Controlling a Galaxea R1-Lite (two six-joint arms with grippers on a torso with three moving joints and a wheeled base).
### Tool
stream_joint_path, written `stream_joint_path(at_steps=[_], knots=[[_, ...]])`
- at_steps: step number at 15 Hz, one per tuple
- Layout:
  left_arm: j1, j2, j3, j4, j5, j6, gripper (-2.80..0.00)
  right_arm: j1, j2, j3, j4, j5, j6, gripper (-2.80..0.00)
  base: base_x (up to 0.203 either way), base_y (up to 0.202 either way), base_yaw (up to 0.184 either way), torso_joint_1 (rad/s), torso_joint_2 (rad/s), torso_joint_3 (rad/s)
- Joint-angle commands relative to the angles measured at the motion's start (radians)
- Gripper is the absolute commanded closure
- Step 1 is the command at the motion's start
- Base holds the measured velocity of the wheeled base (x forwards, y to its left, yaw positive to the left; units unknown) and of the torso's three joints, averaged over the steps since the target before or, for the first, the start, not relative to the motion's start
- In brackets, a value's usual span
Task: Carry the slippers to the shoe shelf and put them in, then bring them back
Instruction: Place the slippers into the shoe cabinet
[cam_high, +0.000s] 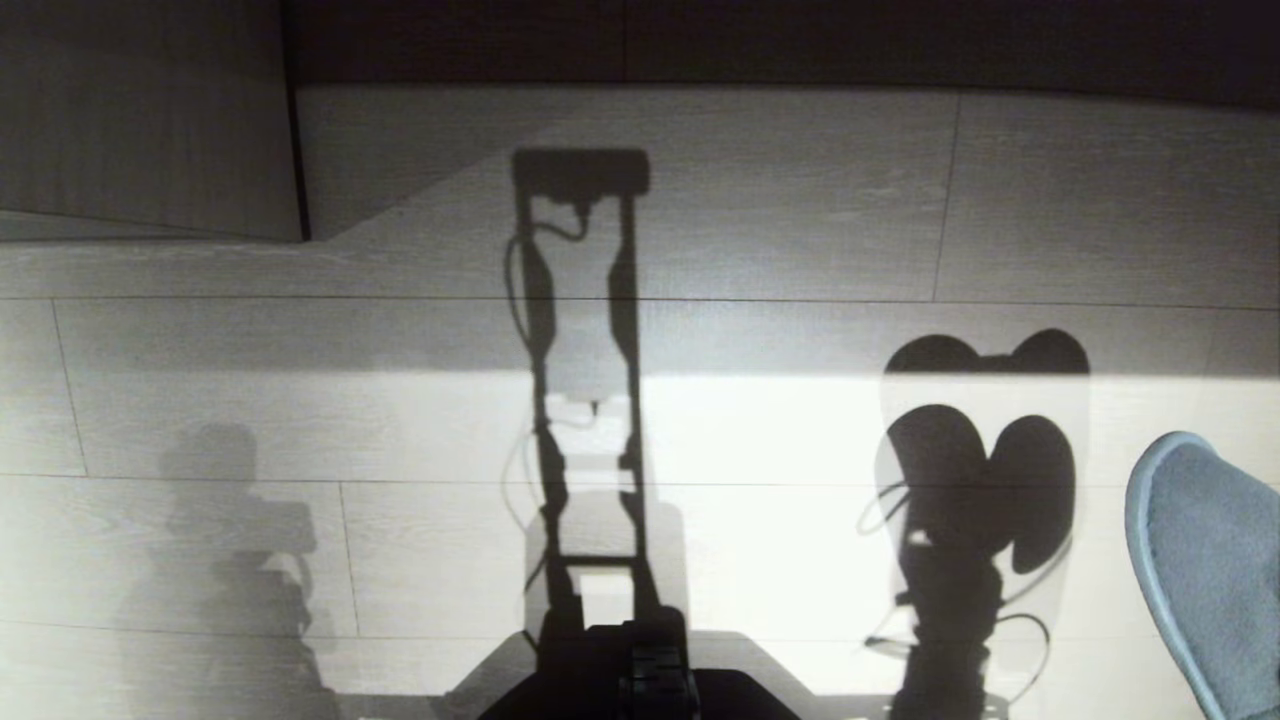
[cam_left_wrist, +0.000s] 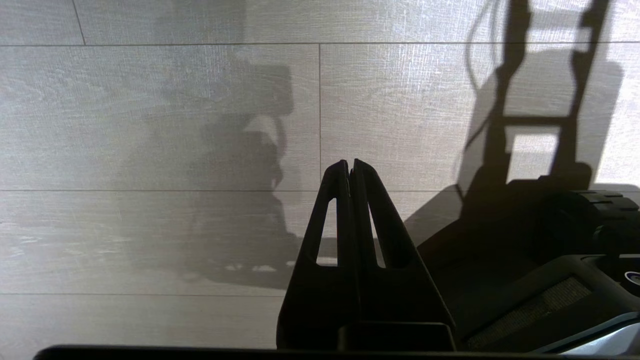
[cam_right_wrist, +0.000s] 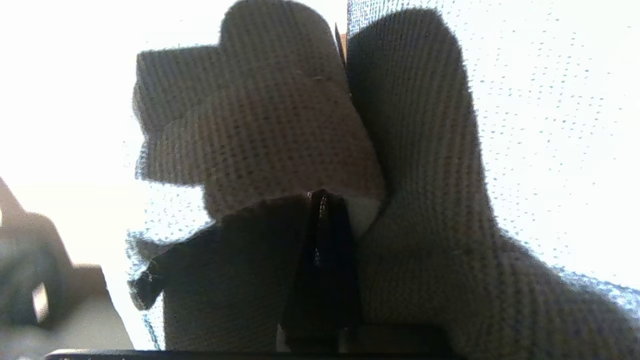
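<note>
Right pincer (cam_right_wrist: 322, 197) clamped on the slippers (cam_right_wrist: 280, 130) at four o'clock; left pincer (cam_left_wrist: 350, 165) pressed together over floor (cam_left_wrist: 150, 240).

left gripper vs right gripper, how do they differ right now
The left gripper is shut on nothing, its fingertips pressed together over bare floor; the right gripper is shut on the slippers, whose fabric soles fill its wrist view. The left gripper hangs clear of everything; the right gripper carries the pair off the floor, one slipper showing at the head view's right edge. Both are dark and closed.
</note>
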Motion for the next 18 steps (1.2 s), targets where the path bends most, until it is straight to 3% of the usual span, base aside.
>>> stream_joint_path(at_steps=[1,4,8,10,18], knots=[[0.0,0.001,0.0,0.0,0.0,0.0,0.0,0.057,-0.155,0.03,0.081,-0.029,-0.014,0.0,0.0,0.0,0.0,0.0,0.0,0.0],[0.0,0.0,0.0,0.0,0.0,0.0,0.0,0.085,-0.228,0.034,0.156,-0.041,-0.032,0.0,0.0,0.0,0.0,0.0,0.0,0.0],[0.0,0.001,0.0,0.0,0.0,0.0,0.0,0.103,-0.399,0.036,0.325,0.041,-0.027,0.0,0.0,0.0,0.0,0.0,0.0,0.0],[0.0,0.001,0.0,0.0,0.0,0.0,0.0,0.103,-0.398,0.036,0.346,0.043,0.017,0.0,0.0,0.0,0.0,0.0,0.0,0.0],[0.0,0.0,0.0,0.0,0.0,0.0,0.0,0.103,-0.398,0.036,0.345,0.042,0.046,0.0,0.0,0.0,0.0,0.0,0.0,0.0]])
